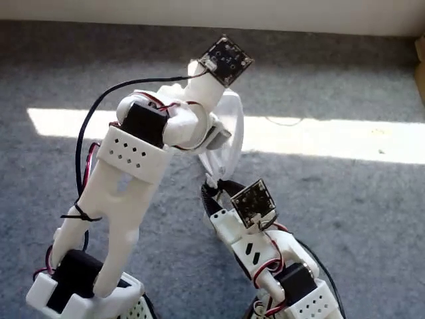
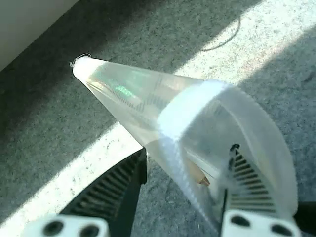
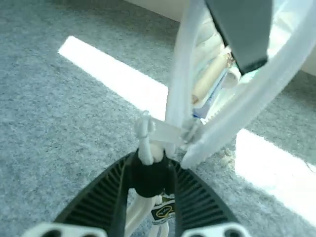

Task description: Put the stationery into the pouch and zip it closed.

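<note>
While left hand [image 2: 188,150] is open around pouch [image 2: 148,98] rim | right hand [image 3: 148,170] pinches zipper pull [image 3: 144,132]

High camera looks down; both wrist cameras (very close) face the pouch [image 2: 143,98].

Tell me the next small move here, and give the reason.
Probably the right gripper should draw the zipper pull it pinches along the track, once the left gripper steadies the pouch. The stationery already lies inside, and the two zipper edges stand apart past the pull, so closing is what remains.
</note>
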`<state>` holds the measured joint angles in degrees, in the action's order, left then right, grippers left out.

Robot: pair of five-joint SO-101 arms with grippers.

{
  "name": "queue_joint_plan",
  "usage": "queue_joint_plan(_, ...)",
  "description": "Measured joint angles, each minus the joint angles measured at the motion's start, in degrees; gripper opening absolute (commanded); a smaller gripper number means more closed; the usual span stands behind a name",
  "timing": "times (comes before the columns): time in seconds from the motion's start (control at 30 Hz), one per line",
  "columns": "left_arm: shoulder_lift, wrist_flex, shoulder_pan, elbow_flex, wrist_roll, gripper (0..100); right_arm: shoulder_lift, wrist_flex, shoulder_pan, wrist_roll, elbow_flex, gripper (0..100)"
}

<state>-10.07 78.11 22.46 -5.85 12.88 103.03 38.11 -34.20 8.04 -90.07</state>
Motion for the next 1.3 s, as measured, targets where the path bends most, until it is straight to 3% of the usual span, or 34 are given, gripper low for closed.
queue_joint_plan(0.33, -3.0, 6.1, 0.4, -1.8, -0.7, 25, 0.9, 0.0, 2.3, 0.0, 0.1, 0.5)
queue_joint_plan(0.9, -6.8, 7.0, 3.3, -2.5, -3.5, 25, 1.1, 0.0, 2.3, 0.0, 0.1, 0.5)
queue_joint_plan(1.2, -12.4, 7.6, -0.8, -2.5, -3.3, 25, 1.2, 0.0, 6.6, 0.0, 0.1, 0.5)
queue_joint_plan(1.3, -14.5, 10.3, -2.7, -2.5, -0.3, 25, 1.2, 0.0, 9.1, 0.0, 0.1, 0.5)
